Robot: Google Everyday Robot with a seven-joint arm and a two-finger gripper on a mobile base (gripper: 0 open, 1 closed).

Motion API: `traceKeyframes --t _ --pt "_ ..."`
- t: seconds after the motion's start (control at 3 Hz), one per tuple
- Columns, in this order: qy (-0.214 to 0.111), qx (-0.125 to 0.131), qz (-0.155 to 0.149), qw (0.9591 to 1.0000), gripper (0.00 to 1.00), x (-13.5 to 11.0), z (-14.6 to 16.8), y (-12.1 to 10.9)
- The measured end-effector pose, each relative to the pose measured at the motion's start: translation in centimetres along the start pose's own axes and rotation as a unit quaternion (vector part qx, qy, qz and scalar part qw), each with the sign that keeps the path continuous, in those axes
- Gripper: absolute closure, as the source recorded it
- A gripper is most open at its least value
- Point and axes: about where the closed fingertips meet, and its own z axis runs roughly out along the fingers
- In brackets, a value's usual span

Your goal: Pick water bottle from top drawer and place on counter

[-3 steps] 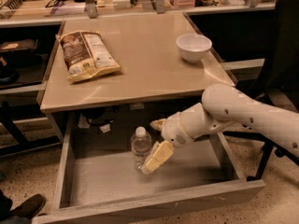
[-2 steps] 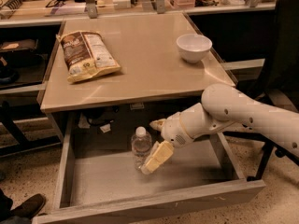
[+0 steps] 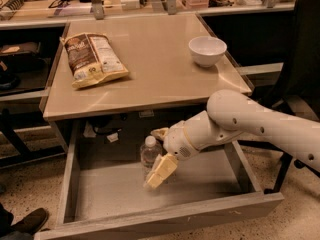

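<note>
In the open top drawer (image 3: 165,218), the gripper (image 3: 155,159) straddles the water bottle (image 3: 148,151), which stands mid-drawer just as it did a second ago. It has not clamped yet. Nothing has risen, so we judge the lift still ahead. Above and behind the drawer lies the counter (image 3: 150,59).

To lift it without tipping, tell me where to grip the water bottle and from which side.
Grip the water bottle mid-body, probably from the picture's right, where the gripper sits inside the drawer: it stands upright, sides exposed.
</note>
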Motion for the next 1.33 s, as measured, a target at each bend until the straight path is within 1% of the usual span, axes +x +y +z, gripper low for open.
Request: traceKeyframes --t 0.33,0.67,1.33 --pt "-0.005 -0.007 -0.001 1.0000 0.00 -0.05 0.90 0.25" --pt "-0.005 -0.007 -0.001 1.0000 0.19 -0.05 0.91 0.25" --pt "-0.005 -0.007 -0.002 1.0000 0.65 -0.05 0.91 0.26"
